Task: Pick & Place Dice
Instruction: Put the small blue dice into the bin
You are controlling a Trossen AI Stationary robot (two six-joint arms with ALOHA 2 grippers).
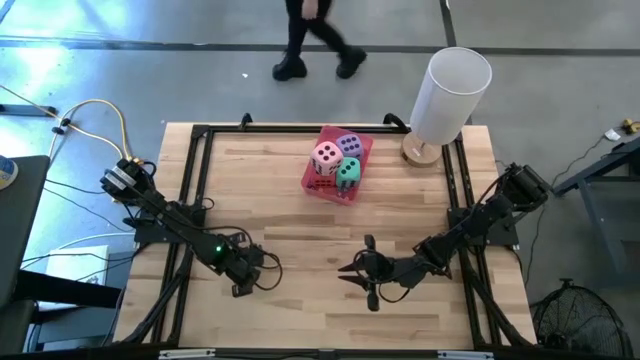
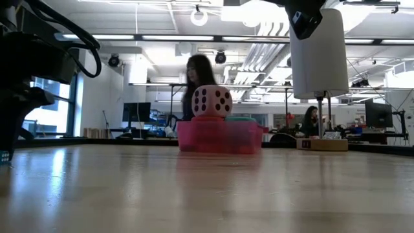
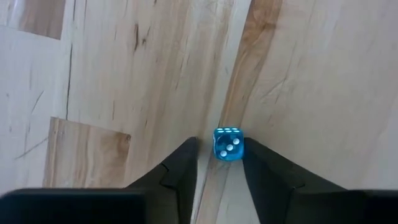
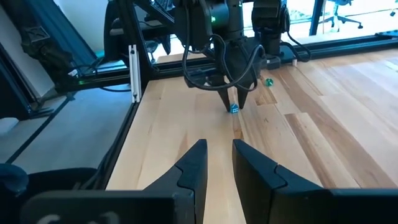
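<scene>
Closest to the lens in the left wrist view are the left gripper's 2 dark fingers, pointing down at the wooden table. A small blue die, translucent with white pips, sits on the boards between the tips. One finger looks to be against its side, while a thin strip of wood shows between the die and the other finger. The jaws are therefore parted around the die and not clamped on it. The die rests flat on the table with its 3-pip face towards the camera.

From above, this gripper is in the near left part of the table, well apart from the pink tray at the far middle. 3 large soft dice show clearly in the tray: the pink die, the purple die and the teal die. A patch of red at the tray's near left corner may be the red die, though it is too hidden to be sure.

The right gripper waits well above the near right part of the table, facing the left arm. Its fingers stand a narrow gap apart with nothing between them. In its wrist view a tiny green piece lies on the boards just beside the left gripper.

A white cylinder on a wooden base stands at the far right corner. A person walks on the floor beyond the table.
</scene>
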